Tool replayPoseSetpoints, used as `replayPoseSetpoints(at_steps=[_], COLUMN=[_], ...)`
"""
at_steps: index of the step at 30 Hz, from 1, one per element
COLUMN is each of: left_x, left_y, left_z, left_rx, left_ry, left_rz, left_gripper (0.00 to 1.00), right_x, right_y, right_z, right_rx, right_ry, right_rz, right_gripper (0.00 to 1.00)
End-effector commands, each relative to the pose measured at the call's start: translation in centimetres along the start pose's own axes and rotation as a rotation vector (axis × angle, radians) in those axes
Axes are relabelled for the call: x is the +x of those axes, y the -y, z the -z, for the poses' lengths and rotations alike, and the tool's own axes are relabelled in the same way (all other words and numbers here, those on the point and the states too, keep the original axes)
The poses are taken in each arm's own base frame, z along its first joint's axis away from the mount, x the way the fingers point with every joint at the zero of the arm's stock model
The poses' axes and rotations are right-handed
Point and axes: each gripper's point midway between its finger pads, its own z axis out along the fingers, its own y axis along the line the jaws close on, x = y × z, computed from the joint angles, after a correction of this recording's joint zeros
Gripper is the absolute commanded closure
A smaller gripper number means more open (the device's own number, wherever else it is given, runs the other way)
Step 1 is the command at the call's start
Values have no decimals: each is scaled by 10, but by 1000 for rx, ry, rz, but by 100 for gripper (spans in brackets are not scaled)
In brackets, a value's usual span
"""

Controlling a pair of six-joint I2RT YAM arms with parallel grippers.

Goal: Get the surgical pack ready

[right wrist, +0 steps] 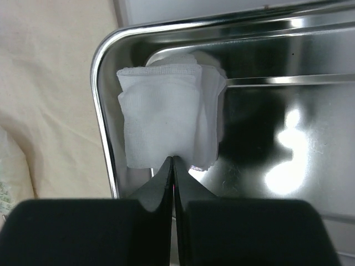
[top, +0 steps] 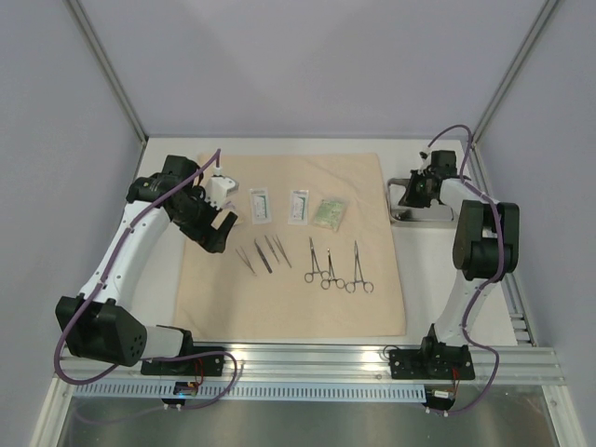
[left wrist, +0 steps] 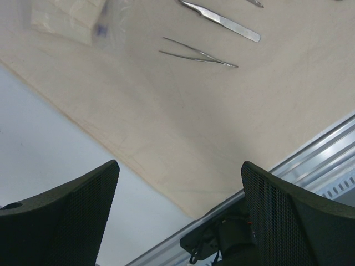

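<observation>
Two claws: we find the right gripper [right wrist: 173, 162] pressed together at the near edge of the gauze pads [right wrist: 163, 116] inside the steel tray [right wrist: 288, 122], presumably to lift them. The left gripper [left wrist: 178, 166] hangs spread over the cloth [left wrist: 166, 122].

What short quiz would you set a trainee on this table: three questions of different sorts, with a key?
1. Count: how many scissor-handled clamps lie on the tan cloth?
2. Pick one: what lies in the steel tray? A a clamp; B gauze pads; C nothing.
3. True or false: the left gripper is shut.
Key: 1 three. 2 B, and the right gripper is shut on them. 3 false, its jaws stand wide open above the cloth's edge.
</observation>
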Motion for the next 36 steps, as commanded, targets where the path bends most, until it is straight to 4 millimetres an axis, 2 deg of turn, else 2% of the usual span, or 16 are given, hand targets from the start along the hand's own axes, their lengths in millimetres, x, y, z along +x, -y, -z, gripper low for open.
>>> replayPoseSetpoints(at_steps=[1, 5, 9, 12, 14, 15, 19, 21, 22, 24, 25, 26, 28, 30, 33, 36], left_x=[-2, -1, -1, -1, -2, -4, -11, -13, -16, -16, -18, -17, -13, -10, -7, -5], left_y=[1, 1, 1, 0, -4, -8, -29, -45, -51, -63, -66, -69, -71, -70, -65, -62], left_z=[6, 6, 6, 5, 4, 3, 5, 6, 8, 5, 5, 4, -1, -4, -6, -7], left_rx=[-21, -21, -21, -26, -49, -65, -167, -222, -233, -235, -230, -231, -229, -228, -208, -199], left_ry=[28, 28, 29, 29, 28, 34, 39, 48, 64, 68, 70, 65, 46, 40, 43, 44], left_rz=[1, -1, -1, 2, 9, 12, 53, 93, 127, 190, 212, 220, 229, 232, 228, 222], left_gripper=[0, 0, 0, 0, 0, 0, 0, 0, 0, 0, 0, 0, 0, 0, 0, 0], right_x=[-18, -27, -48, -61, -66, -70, -69, -53, -49, -35, -27, -24, -8, 10, 27, 36], right_y=[-1, -4, -19, -31, -41, -52, -80, -122, -131, -151, -156, -162, -166, -172, -183, -188], right_z=[-4, 5, 32, 53, 63, 73, 90, 86, 84, 72, 59, 60, 38, 21, 6, -6], right_rx=[3, 4, -17, -29, -34, -46, -61, -127, -142, -196, -212, -232, -241, -250, -274, -273], right_ry=[33, 56, 115, 155, 179, 200, 240, 218, 208, 165, 129, 117, 59, -3, -52, -76], right_rz=[3, 18, 49, 70, 83, 97, 98, 147, 147, 131, 77, 62, 26, 23, 38, 44], right_gripper=[99, 99, 97, 89, 79, 76, 65, 60, 54, 49, 43, 41, 37, 35, 33, 33])
